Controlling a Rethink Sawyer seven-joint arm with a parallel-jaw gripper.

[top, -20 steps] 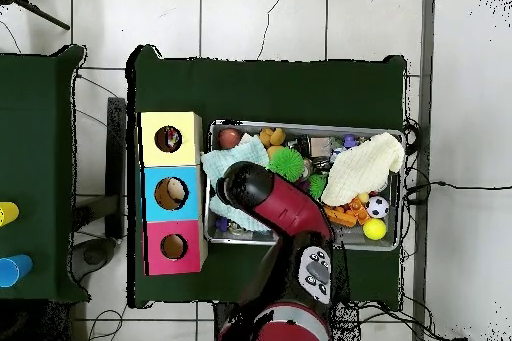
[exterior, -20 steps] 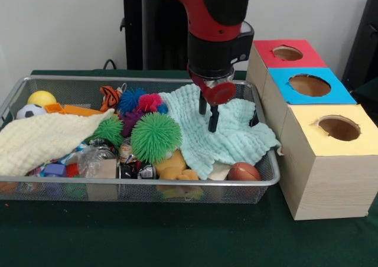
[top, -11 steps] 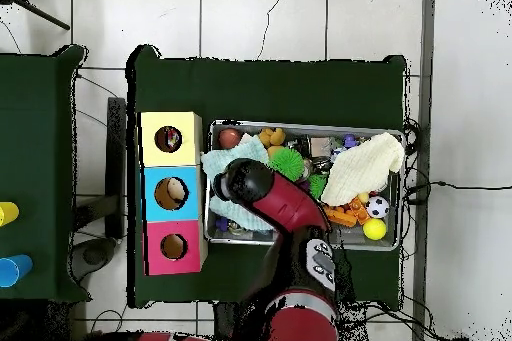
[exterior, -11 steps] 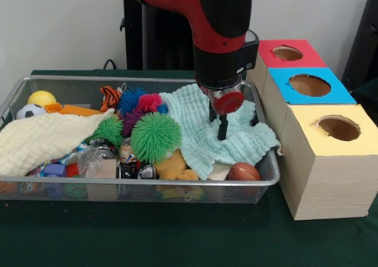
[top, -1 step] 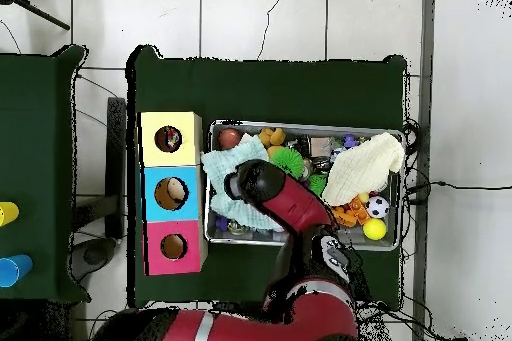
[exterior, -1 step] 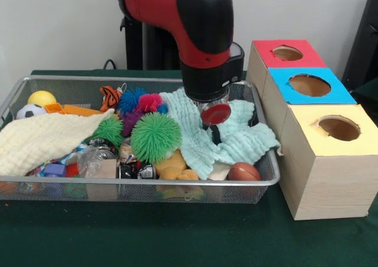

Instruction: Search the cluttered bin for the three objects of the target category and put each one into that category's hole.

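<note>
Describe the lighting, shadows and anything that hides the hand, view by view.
Front view: even, soft light, no glare; the arm shades the mint cloth, and the hand presses into it. Overhead view: flat light; the arm's bulk covers the hand entirely.

No text, label or number can be read anywhere.

Crumpled mint cloth [exterior, -1 step: 236, 138] lies in wire bin [exterior, -1 step: 147, 184].

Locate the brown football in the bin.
Front view: the brown football sits in the wire bin's near right corner, beside the mint cloth.
</note>
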